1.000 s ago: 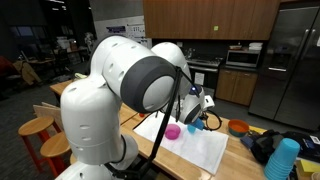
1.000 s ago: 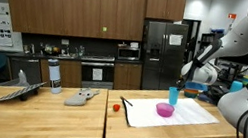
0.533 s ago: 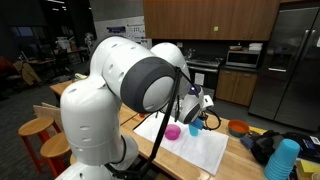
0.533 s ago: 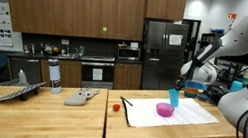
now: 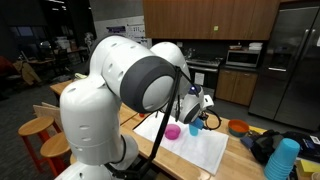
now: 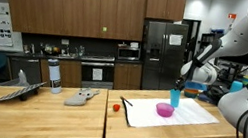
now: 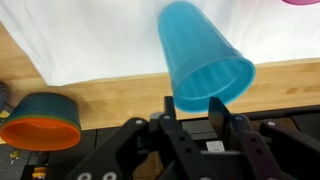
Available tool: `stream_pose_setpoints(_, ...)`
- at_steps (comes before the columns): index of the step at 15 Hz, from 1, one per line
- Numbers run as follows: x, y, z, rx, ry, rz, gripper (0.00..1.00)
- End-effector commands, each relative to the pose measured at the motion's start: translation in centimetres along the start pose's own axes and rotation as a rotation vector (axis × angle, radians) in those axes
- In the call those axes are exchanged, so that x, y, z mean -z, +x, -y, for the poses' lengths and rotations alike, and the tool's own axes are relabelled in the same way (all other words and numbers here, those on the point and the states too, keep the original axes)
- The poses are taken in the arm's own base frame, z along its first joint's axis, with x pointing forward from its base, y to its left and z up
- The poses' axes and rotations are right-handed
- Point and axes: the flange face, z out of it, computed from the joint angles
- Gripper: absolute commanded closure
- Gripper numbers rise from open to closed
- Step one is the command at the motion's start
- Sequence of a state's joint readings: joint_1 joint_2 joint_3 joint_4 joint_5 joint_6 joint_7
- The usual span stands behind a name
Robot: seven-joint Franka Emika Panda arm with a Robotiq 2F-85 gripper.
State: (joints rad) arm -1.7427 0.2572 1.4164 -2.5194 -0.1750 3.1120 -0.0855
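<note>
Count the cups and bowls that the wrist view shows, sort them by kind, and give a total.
Cups: 1, the blue cup
Bowls: 2, the orange bowl and the pink bowl, which is only a sliver at the top edge
Total: 3

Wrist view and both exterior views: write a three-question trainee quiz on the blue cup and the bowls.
1. True or false: the pink bowl sits on bare wood, off the white sheet.
2. In the wrist view, what shows between the fingers of the gripper? A) a red ball B) the blue cup C) a spoon
3. Fill in: the teal-sided bowl on the wooden table has an ___ rim.
Key: 1 false; 2 B; 3 orange.
</note>
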Motion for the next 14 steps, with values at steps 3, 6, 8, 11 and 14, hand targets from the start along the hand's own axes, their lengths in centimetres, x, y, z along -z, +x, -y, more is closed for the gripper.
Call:
stream_pose_setpoints(3, 0.1, 0.2, 0.2, 0.001, -0.005, 0.000, 0.33)
stream_pose_setpoints(6, 0.9, 1.0, -0.3, 0.010, -0.026, -0.027, 0.17)
stream_pose_setpoints(8, 1.6, 1.6, -0.3, 0.039, -0.050, -0.051, 0.04)
stream_pose_setpoints(11, 2.3, 2.5, 0.9, 0.086, -0.042, -0.086, 0.00)
stream_pose_setpoints(14, 2.4, 3.2, 4.1, 0.127, 0.026, -0.079, 0.00)
